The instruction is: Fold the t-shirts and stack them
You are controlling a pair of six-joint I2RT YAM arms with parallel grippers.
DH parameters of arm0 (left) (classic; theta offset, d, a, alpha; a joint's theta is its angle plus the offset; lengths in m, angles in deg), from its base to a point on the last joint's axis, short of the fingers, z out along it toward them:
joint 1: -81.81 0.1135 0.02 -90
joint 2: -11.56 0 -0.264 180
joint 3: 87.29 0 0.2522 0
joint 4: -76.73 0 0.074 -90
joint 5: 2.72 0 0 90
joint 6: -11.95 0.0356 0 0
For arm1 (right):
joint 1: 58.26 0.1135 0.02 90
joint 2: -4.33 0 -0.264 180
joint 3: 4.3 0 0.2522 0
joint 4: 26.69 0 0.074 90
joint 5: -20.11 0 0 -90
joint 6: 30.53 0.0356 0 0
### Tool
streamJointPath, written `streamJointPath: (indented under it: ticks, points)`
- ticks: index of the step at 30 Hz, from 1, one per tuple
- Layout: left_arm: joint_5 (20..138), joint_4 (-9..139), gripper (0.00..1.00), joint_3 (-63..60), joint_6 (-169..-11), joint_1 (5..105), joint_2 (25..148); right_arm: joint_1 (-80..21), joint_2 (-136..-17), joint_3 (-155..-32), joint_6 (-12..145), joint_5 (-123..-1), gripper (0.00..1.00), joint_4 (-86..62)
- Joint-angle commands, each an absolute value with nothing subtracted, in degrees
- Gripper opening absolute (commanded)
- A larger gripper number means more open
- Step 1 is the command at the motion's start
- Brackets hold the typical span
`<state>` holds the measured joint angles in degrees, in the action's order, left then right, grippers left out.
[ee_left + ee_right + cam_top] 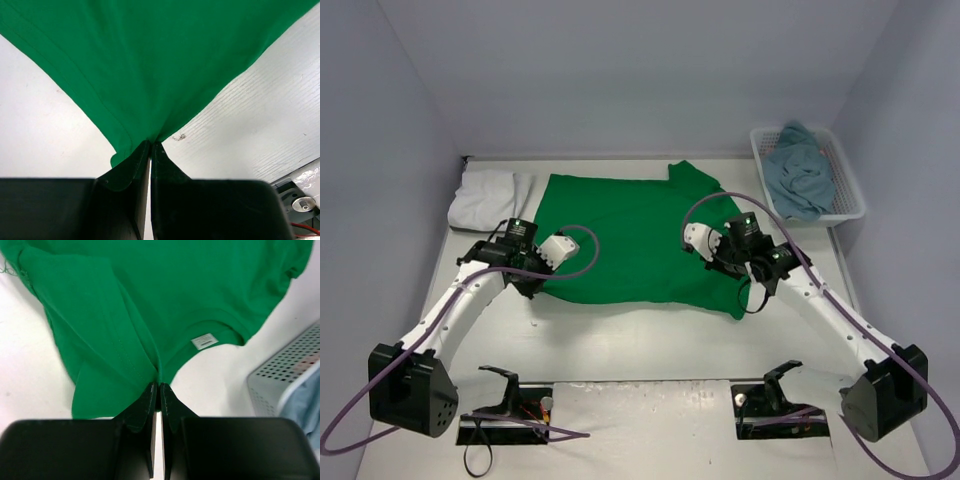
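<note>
Two green t-shirt point(630, 230) edges pinched: left hand point(151, 145), right hand point(159, 385).

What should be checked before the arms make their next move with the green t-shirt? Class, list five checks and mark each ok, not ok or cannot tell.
1. Left gripper shut on an edge of the green t-shirt: ok.
2. Right gripper shut on the same shirt's edge: ok.
3. Cloth lying single and flat by the right grip: not ok, a flap lies doubled there.
4. White t-shirt apart from the green one: cannot tell, their edges meet.
5. Teal-blue t-shirt inside the basket, away from the green one: ok.
</note>
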<state>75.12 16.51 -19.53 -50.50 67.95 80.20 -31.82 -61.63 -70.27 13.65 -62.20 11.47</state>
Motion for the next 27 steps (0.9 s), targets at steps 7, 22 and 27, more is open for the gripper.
streamJointPath:
  ticks: [7,22,27]
  points:
    - [75.6,18.4,0.00,-15.6,-50.4,68.2,83.6,-38.9,-70.9,-82.3,8.7,-56.8,0.00,6.0]
    - [86.1,31.7,0.03,-8.8,-55.5,69.7,97.0,-43.7,-81.9,-89.2,6.7,-54.2,0.00,1.9]
    - [88.7,34.5,0.02,-5.2,-57.1,71.8,102.3,-45.0,-85.3,-91.9,7.1,-54.5,0.00,0.3]
